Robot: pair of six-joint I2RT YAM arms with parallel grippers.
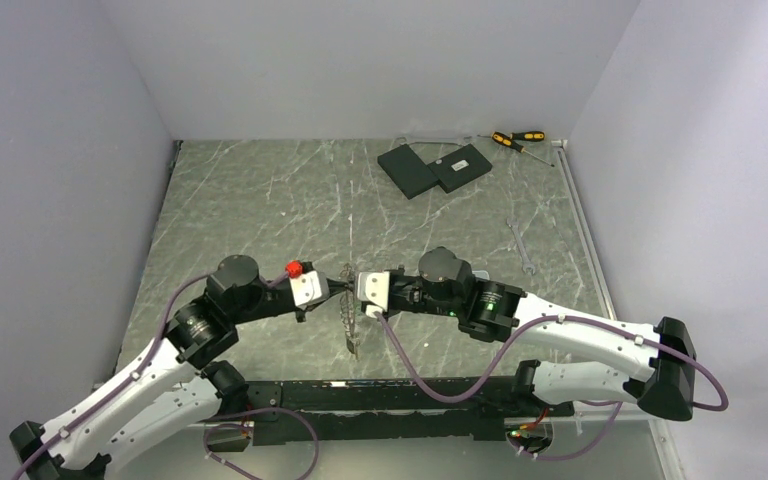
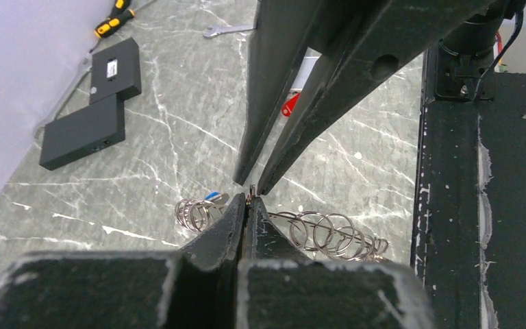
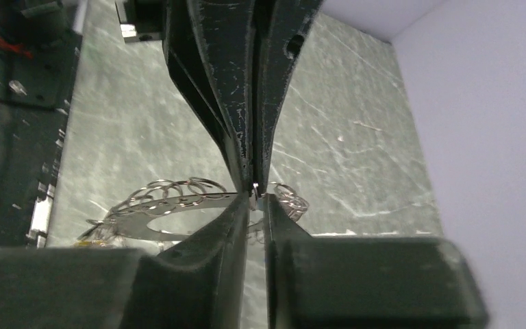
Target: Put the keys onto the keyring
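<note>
The keyring (image 1: pixel 350 308) hangs edge-on above the table between the two gripper tips, which meet nose to nose. It is a flat grey plate (image 3: pixel 178 212) with small wire rings (image 2: pixel 329 233) along its rim. My left gripper (image 2: pixel 250 197) is shut, pinching a thin bit of that rim. My right gripper (image 3: pixel 255 194) is opening at the same spot from the opposite side. A blue-headed key (image 2: pixel 212 197) hangs among the rings on the left. A small red piece (image 1: pixel 293 268) sits on the left gripper (image 1: pixel 338 288); another red bit (image 2: pixel 290 106) shows behind the right gripper's fingers (image 2: pixel 281 137).
Two flat black slabs (image 1: pixel 433 168) lie at the back of the table, with yellow-and-black screwdrivers (image 1: pixel 517 140) behind them. A small wrench (image 1: pixel 520 245) lies at the right. The black base rail (image 1: pixel 400 395) runs along the near edge. White walls close in on three sides.
</note>
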